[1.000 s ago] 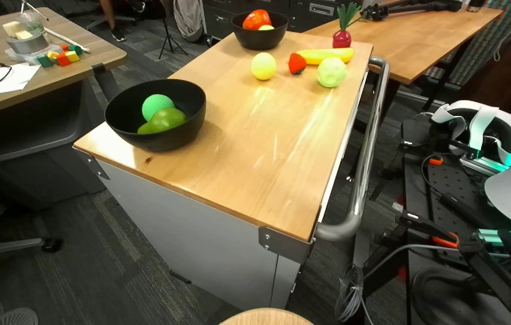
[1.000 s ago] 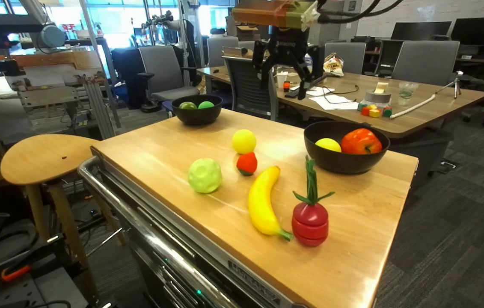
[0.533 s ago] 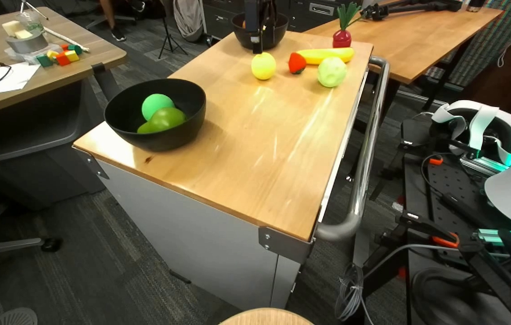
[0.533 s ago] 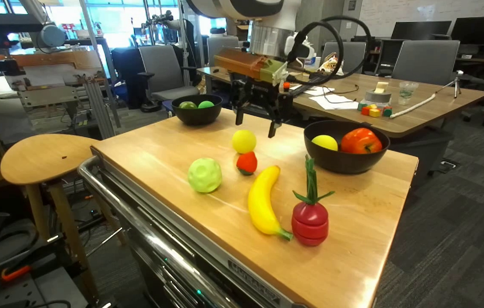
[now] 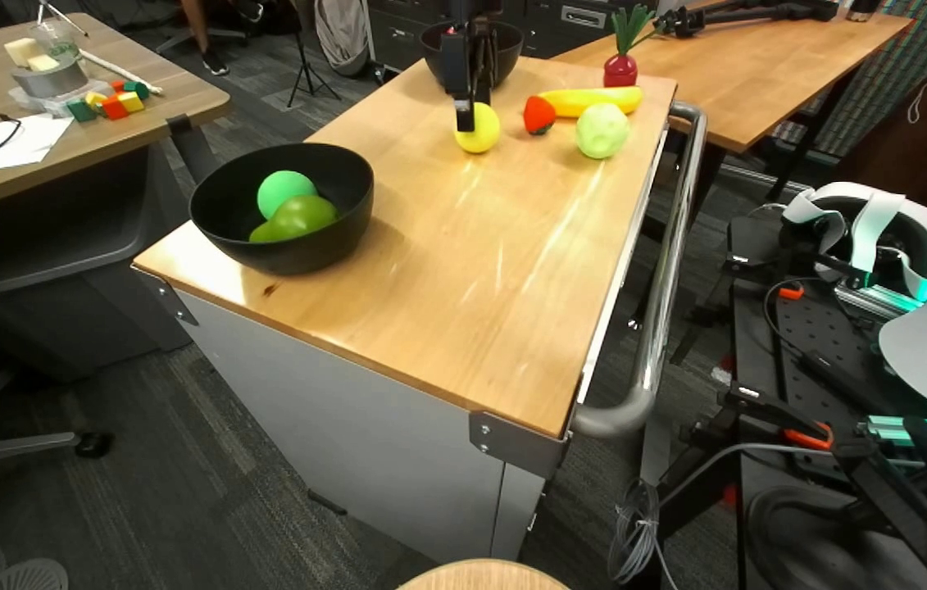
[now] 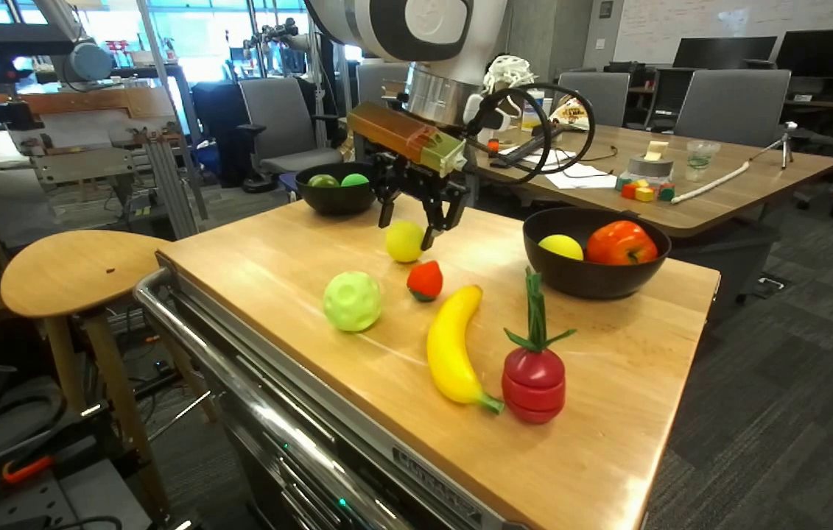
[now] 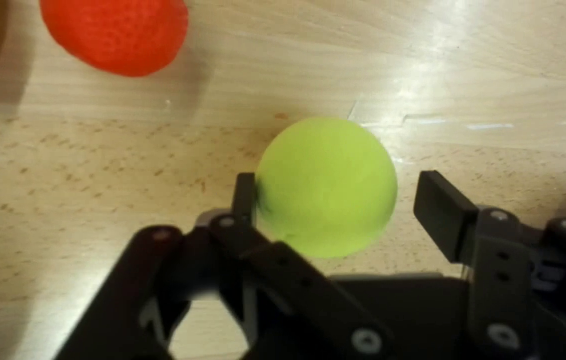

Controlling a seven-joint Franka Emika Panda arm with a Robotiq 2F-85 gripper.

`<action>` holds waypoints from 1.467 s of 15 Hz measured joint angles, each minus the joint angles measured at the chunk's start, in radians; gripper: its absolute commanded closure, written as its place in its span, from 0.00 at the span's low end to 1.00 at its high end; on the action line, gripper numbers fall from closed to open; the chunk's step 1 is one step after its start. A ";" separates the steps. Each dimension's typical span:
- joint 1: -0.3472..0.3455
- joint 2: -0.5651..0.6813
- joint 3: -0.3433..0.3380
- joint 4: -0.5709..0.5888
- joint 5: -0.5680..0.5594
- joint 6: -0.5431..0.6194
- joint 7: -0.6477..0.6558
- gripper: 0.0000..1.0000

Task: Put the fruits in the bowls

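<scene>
The black two-finger gripper [image 7: 341, 202] is set wide astride the smooth yellow ball-shaped fruit [image 7: 327, 187] on the light wooden tabletop [image 7: 112, 185]. In the wrist view, its 9 o'clock jaw touches the fruit; its 3 o'clock jaw stands apart. In an exterior view, relative to this fruit: red strawberry-shaped fruit [image 6: 425, 280], 5 o'clock; round matte-black bowl [image 6: 593, 283] containing red apple-shaped fruit [image 6: 621, 243], 3 o'clock; second round matte-black bowl [image 6: 337, 204], 10 o'clock.

With the gripper [image 7: 335, 205] astride the round yellow fruit [image 7: 327, 187], one side has a slim gap and the other hardly any room, the red strawberry [image 7: 117, 35] lies near on that tight side, and in an exterior view bare tabletop [image 5: 447, 287] stretches free between the nearer black bowl [image 5: 307, 254] and the metal handle [image 5: 666, 279].
</scene>
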 measured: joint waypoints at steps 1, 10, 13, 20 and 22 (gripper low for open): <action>0.000 0.000 0.001 -0.002 0.000 0.000 0.000 0.58; 0.000 -0.016 0.003 0.007 0.007 -0.001 -0.006 0.73; -0.003 -0.052 -0.004 0.052 0.007 -0.009 -0.010 0.73; -0.070 -0.074 -0.081 0.241 0.007 -0.020 -0.009 0.73; -0.095 -0.031 -0.101 0.274 0.007 -0.020 -0.005 0.73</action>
